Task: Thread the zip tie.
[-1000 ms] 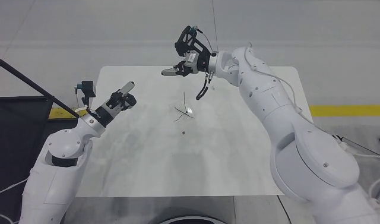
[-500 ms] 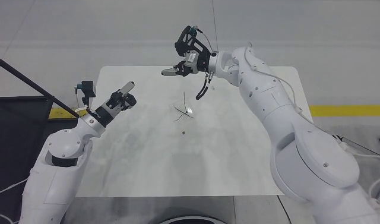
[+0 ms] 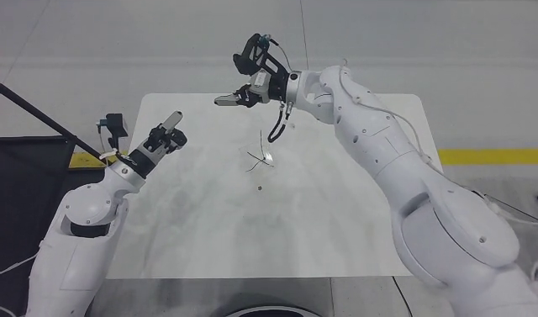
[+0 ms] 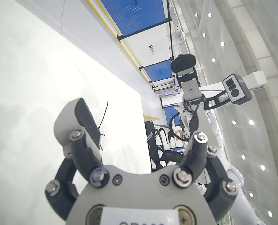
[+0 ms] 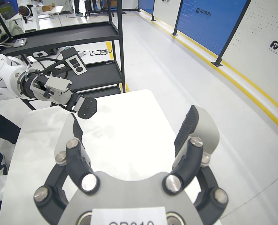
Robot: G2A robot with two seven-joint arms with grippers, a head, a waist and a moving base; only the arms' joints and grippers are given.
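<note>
**Zip tie waits on the tabletop, both claws empty**

The thin black plastic zip tie (image 3: 261, 155) lies near the middle of the flat white tabletop (image 3: 336, 233). Its thin parts cross each other, and I cannot tell if it is one tie or more. A tiny dark dot (image 3: 260, 185) sits on the tabletop near it, on the robot's side. Nothing touches the zip tie.

The right claw (image 3: 225, 100) hangs in the air over the far edge of the tabletop, past the zip tie. Its two fingers are spread wide and hold nothing. The left claw (image 3: 174, 124) is over the left part of the tabletop, well apart from the zip tie. It is spread and empty too.

I think the picking-up step has not begun. Next, one claw needs to come down and pinch the thin strap, which lies very flat, so it must go slowly. Then the other claw can take the other end and poke it through the little head.

Since a moment ago, the right claw has slid a bit to the left. The left claw has moved a little left too. The zip tie has not moved.
</note>
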